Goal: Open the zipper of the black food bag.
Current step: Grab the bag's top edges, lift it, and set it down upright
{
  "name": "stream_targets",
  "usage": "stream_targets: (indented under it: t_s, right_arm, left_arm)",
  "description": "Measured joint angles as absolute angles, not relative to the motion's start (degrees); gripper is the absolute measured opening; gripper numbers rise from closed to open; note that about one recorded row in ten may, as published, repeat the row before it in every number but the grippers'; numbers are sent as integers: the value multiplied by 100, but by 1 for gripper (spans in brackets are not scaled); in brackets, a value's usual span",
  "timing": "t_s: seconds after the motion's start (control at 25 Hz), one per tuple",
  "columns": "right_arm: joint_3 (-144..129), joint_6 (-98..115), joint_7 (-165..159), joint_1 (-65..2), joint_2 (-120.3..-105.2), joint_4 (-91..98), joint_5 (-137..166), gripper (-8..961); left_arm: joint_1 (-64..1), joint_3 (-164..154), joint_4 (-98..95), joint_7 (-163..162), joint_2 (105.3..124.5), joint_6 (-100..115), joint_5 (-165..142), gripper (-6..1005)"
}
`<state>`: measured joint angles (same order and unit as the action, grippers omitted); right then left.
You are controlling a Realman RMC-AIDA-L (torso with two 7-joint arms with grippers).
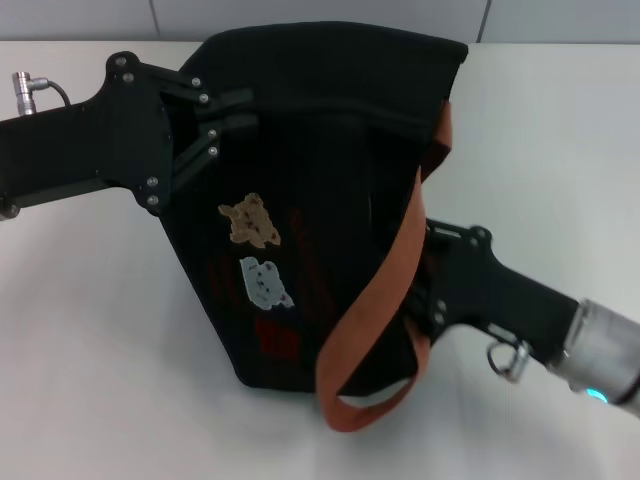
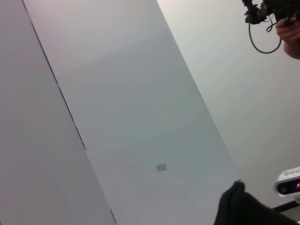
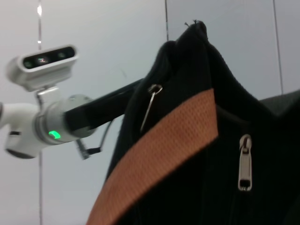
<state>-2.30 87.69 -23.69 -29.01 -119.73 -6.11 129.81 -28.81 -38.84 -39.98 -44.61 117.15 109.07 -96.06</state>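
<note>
The black food bag (image 1: 300, 210) stands upright on the white surface (image 1: 90, 360), its long axis running upward, the wider top end pointing up and the narrower end down. The bear patches (image 1: 252, 222) face the robot. One orange-brown strap (image 1: 385, 300) crosses the bag's right side and loops past its lower corner. The left gripper (image 1: 228, 118) meets the bag's upper-left edge, its jaws nearly together against the fabric; whether they pinch it cannot be told. The right gripper (image 1: 425, 285) sits against the bag's right side, its jaws hidden behind fabric and strap. In the right wrist view, the zipper (image 3: 243, 161) shows a silver pull hanging beside the strap.
</note>
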Motion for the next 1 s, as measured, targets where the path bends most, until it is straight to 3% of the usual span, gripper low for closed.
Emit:
stream_targets:
  t_s: [0.24, 0.64, 1.0]
  right_arm:
    - [12, 8282, -2359, -3263, -11979, -839, 12961, 382]
    - [426, 9155, -2352, -2721, -11940, -325, 12958, 381]
    - [479, 9495, -1913, -2803, -11934, -29, 12980, 380]
  left_arm:
    - [-2826, -3890, -3955, -4227, 11752, 10931, -9621, 70]
    - [-2655, -4001, -3714, -3924, 11800, 10927, -9649, 70]
    - [-2704, -4275, -3564, -3839, 11827, 10824, -9693, 70]
